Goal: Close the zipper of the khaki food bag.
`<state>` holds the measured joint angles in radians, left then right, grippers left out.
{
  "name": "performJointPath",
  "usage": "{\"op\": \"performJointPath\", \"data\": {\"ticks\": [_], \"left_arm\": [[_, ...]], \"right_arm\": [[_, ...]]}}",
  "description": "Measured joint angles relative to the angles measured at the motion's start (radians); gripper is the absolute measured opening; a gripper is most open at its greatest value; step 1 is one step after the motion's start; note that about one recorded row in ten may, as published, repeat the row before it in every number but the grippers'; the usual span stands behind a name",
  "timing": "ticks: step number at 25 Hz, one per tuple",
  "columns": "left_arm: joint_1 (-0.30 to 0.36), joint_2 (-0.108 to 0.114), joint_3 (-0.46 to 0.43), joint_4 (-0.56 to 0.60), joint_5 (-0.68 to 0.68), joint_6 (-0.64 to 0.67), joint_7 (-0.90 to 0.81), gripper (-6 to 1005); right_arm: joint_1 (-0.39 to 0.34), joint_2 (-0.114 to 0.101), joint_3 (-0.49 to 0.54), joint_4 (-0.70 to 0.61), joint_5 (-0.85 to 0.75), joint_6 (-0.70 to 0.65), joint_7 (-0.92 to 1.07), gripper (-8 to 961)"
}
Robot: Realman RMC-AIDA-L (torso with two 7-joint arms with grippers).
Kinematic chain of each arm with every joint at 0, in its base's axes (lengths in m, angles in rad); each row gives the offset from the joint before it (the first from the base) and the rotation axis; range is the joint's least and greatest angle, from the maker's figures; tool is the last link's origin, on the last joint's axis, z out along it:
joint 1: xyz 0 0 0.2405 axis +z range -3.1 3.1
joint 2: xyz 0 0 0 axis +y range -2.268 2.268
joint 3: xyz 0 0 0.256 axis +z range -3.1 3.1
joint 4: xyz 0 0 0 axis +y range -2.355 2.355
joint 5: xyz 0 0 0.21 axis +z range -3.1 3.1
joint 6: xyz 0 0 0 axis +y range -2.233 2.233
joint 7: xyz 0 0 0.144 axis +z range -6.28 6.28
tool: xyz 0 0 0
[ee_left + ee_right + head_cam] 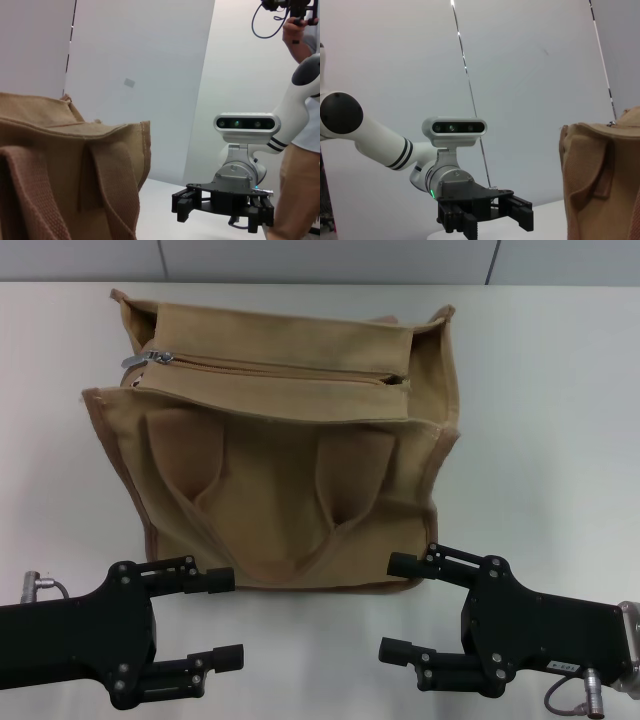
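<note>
The khaki food bag stands in the middle of the white table in the head view, its front handle hanging flat against its side. The zipper runs along the top panel, with the silver slider at the line's left end. My left gripper is open and empty, low in front of the bag's left corner and apart from it. My right gripper is open and empty in front of the bag's right corner. The bag also shows in the left wrist view and the right wrist view.
The white table extends on both sides of the bag, with a grey wall behind it. The left wrist view shows the right gripper farther off and a person at the side. The right wrist view shows the left gripper.
</note>
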<state>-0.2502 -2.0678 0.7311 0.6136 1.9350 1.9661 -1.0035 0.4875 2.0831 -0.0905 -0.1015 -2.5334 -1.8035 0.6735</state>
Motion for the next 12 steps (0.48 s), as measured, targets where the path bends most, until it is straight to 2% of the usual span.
{"op": "performJointPath", "data": {"ticks": [9, 12], "left_arm": [[-0.001, 0.000, -0.003, 0.000, -0.002, -0.005, 0.001, 675], [0.002, 0.000, -0.032, 0.004, -0.004, -0.014, 0.003, 668]], "right_arm": [[-0.001, 0.000, 0.000, 0.001, 0.001, 0.000, -0.003, 797], [-0.001, 0.000, 0.000, 0.002, 0.001, 0.000, -0.003, 797]]}}
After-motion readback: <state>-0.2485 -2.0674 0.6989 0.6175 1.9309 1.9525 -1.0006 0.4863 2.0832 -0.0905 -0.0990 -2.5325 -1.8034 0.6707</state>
